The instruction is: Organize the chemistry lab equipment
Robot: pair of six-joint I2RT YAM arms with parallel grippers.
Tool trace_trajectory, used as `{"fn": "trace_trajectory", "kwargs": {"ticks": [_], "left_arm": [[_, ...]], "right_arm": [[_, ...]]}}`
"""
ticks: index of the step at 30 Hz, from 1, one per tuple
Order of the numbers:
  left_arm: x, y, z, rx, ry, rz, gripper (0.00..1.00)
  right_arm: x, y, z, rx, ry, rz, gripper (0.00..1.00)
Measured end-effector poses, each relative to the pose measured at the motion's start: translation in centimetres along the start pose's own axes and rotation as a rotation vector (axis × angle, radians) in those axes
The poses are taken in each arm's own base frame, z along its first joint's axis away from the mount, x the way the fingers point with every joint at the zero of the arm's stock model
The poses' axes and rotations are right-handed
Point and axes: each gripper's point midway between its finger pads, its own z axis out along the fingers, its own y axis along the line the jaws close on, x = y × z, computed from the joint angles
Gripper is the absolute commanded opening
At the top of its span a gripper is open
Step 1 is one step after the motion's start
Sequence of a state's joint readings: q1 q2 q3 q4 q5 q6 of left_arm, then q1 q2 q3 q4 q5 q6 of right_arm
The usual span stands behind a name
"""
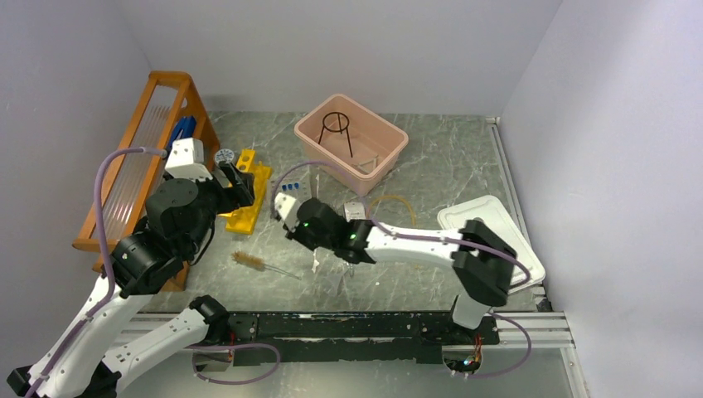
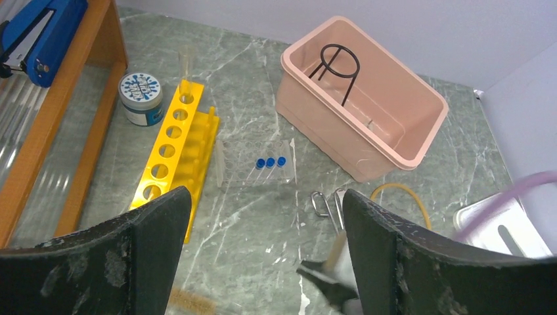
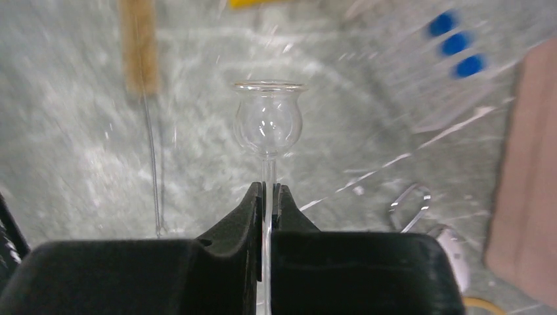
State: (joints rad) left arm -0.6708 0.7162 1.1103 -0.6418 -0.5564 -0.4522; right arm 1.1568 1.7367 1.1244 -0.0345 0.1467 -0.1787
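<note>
Fingers [image 3: 244, 211] of the right gripper [image 3: 268, 197] are pinched on the stem of a clear glass bulb tube [image 3: 268, 121], held over the table [image 1: 448, 166] near the wire brush [image 3: 139, 46]. Left gripper [image 2: 264, 193] is spread wide and empty, high above the table near the yellow tube rack [image 2: 172, 154].

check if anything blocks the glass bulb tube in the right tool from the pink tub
Nothing tall does. The metal tongs lie flat between the right tool, shut on the glass bulb tube, and the pink tub; the blue-capped tubes sit off to one side.
</note>
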Motion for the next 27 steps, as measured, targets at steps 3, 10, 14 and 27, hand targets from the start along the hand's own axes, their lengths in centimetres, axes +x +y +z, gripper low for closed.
{"fn": "trace_trajectory", "kwargs": {"ticks": [3, 10, 14, 27], "left_arm": [[0.1, -0.2, 0.0, 0.007, 0.005, -0.009, 0.93], [2.6, -2.8, 0.5, 0.148, 0.078, -0.011, 0.96], [5.6, -5.6, 1.1, 0.299, 0.160, -0.013, 0.90], [12.4, -14.1, 1.7, 0.721, 0.380, -0.162, 0.61]], "right_arm": [[-3.7, -2.4, -2.5, 0.049, -0.141, 0.066, 0.00], [-9.5, -8.9, -8.8, 0.112, -0.414, 0.326, 0.00], [-11.3, -12.4, -11.9, 0.113, -0.531, 0.495, 0.00], [-16.0, -12.1, -17.3, -0.109, -0.765, 0.817, 0.00]]}}
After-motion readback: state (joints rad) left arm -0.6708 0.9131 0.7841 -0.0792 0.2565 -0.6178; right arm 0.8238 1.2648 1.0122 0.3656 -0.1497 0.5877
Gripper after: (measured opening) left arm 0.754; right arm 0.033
